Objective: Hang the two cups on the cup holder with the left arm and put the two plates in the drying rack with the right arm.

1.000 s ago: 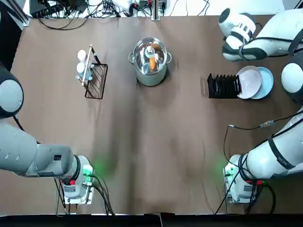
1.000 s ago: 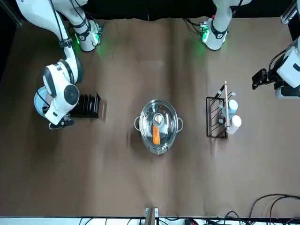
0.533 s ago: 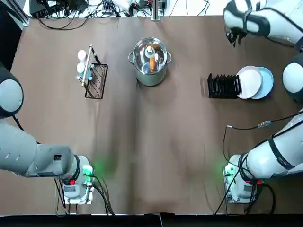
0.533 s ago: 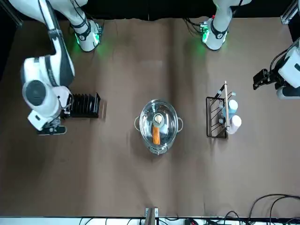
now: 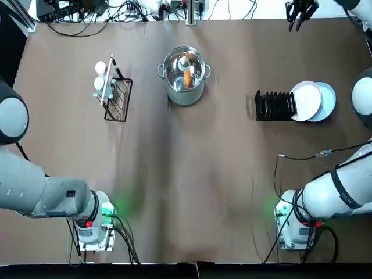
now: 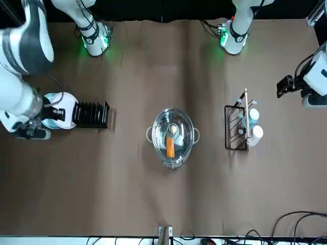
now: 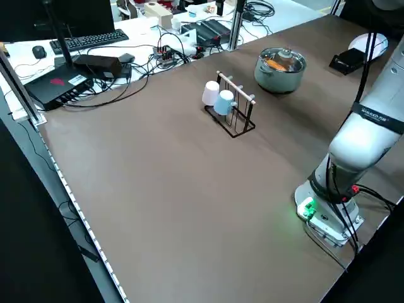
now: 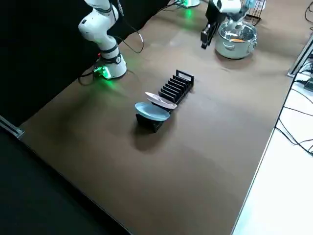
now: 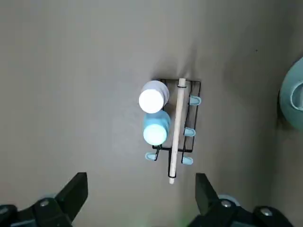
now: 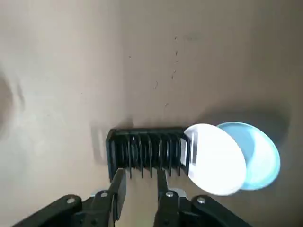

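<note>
The white cup (image 5: 100, 68) and the light blue cup (image 5: 98, 83) both hang on the cup holder (image 5: 118, 99) at the far left. From high above, the left wrist view looks down on the white cup (image 9: 153, 99) and the blue cup (image 9: 155, 131). My left gripper (image 9: 141, 189) is wide open and empty. A white plate (image 5: 306, 100) and a light blue plate (image 5: 328, 102) stand at the right end of the drying rack (image 5: 273, 106). My right gripper (image 5: 300, 13) hangs at the table's far right edge, away from the rack. Its fingers (image 10: 118, 187) stand apart with nothing between them.
A steel pot (image 5: 184, 75) with an orange piece inside stands at the far middle, between the cup holder and the rack. Cables (image 5: 87, 17) and equipment run along the far edge. Both arm bases (image 5: 93, 224) sit at the near edge.
My right arm has pulled up and away from the plates and rack, toward the table's far right edge. The left arm, cups and plates have not moved.
</note>
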Robot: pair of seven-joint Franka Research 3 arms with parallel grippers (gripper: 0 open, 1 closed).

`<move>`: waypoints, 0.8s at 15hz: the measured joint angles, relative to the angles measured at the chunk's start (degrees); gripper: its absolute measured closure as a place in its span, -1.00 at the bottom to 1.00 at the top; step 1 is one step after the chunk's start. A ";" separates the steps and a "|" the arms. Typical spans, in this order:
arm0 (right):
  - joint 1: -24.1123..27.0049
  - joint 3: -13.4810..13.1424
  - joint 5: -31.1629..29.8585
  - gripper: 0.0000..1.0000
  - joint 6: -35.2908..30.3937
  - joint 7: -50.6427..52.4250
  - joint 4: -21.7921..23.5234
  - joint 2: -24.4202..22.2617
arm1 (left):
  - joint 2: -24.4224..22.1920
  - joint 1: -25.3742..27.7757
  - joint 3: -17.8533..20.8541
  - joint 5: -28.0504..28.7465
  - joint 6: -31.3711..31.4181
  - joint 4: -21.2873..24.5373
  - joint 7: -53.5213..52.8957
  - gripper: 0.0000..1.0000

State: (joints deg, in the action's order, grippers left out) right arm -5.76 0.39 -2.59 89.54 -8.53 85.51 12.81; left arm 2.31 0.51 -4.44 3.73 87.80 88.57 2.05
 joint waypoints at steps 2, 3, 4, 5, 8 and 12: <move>-0.03 0.28 1.10 0.25 -1.74 0.00 -2.80 -0.58 | 0.00 0.01 0.01 0.01 0.00 0.00 0.00 -1.00; -0.04 0.32 2.37 0.10 -1.98 -0.01 -3.67 -1.14 | 0.00 0.01 0.02 0.02 0.01 0.00 0.00 -1.00; -0.03 0.33 3.46 -0.07 -2.51 -0.01 -4.17 -2.02 | 0.00 0.01 0.02 0.02 0.01 -0.01 0.00 -1.00; -0.03 0.33 4.11 -0.25 -3.61 -0.02 -4.42 -3.03 | 0.00 0.01 0.02 0.02 0.01 -0.01 0.00 -1.00; -0.16 0.50 4.63 -0.79 -6.92 -0.02 -4.60 -6.24 | 0.00 0.01 0.01 0.02 0.01 -0.01 0.00 -1.00; -0.66 0.68 4.74 -1.00 -7.34 0.41 -4.60 -7.78 | 0.00 0.01 0.01 0.02 0.01 -0.01 0.00 -1.00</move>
State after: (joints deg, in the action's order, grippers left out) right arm -6.42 1.07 2.15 82.21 -8.12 80.92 5.03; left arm 2.31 0.52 -4.43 3.75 87.81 88.56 2.05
